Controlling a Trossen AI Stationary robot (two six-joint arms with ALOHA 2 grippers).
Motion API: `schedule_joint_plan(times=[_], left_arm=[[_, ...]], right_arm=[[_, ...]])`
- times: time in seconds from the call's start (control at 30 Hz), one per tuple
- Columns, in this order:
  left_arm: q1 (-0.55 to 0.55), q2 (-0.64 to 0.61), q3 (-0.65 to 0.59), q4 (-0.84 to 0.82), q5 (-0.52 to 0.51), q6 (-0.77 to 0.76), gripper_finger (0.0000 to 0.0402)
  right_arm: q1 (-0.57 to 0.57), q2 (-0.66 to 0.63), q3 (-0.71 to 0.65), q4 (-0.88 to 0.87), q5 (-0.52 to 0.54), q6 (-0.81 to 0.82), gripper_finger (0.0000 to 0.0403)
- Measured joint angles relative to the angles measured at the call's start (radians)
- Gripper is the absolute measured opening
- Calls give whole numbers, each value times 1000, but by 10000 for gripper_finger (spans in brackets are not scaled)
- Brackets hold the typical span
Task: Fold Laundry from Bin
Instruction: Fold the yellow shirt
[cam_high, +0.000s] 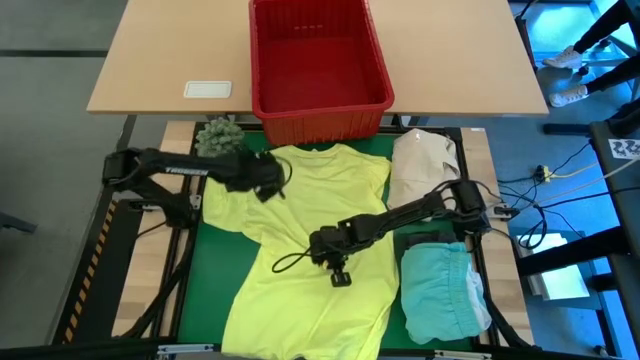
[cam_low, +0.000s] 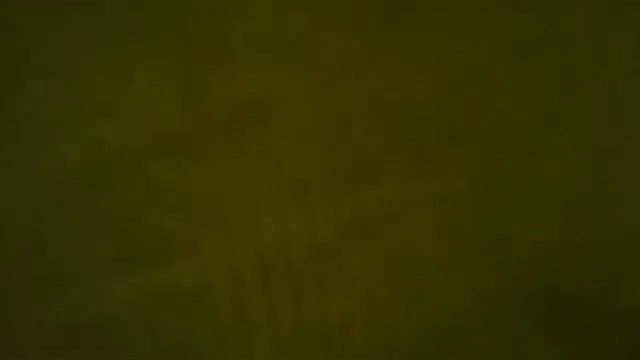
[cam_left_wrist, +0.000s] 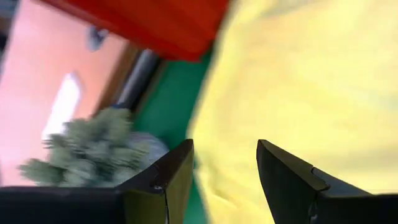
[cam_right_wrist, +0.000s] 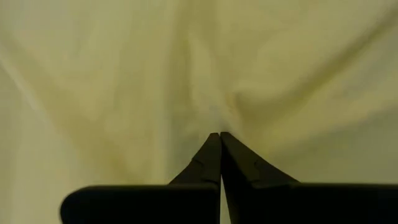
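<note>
We see the yellow shirt (cam_high: 310, 250) spread mostly flat on the green mat (cam_high: 205, 285), collar end toward the red bin (cam_high: 318, 60), hem toward the near table edge; one sleeve sticks out to the left, and the cloth is wrinkled around the middle. The bin sits on the far wooden table (cam_high: 160, 50), looks empty, and its near wall is just beside the shirt's collar. The left gripper (cam_high: 268, 180) is above the shirt's upper left shoulder, fingers (cam_left_wrist: 168, 180) partly apart with nothing between them. The right gripper (cam_high: 340, 275) is over the shirt's middle, fingers (cam_right_wrist: 214, 158) pressed together with the tips against the fabric, creases fanning out from that spot; whether cloth is caught between the tips we can't say. Right of the shirt: a folded turquoise garment (cam_high: 440, 290) near the front, a cream cloth bundle (cam_high: 425, 165) behind it, both close to the shirt's right edge. The spiky green ball (cam_high: 218, 135) sits just beyond the left shoulder. Bare mat shows along the shirt's left side below the sleeve. Low view is covered by yellowish cloth, nothing readable.
</note>
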Motion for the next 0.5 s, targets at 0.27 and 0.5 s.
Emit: schedule_joint_plan(times=[0.27, 0.5], left_arm=[[-343, -13, -21, -111, 85, -302, 170], [-634, -4, -47, -71, 122, -588, 170]], right_arm=[[-21, -5, 45, -59, 193, -17, 3], [-81, -5, 44, -52, 196, -23, 3]])
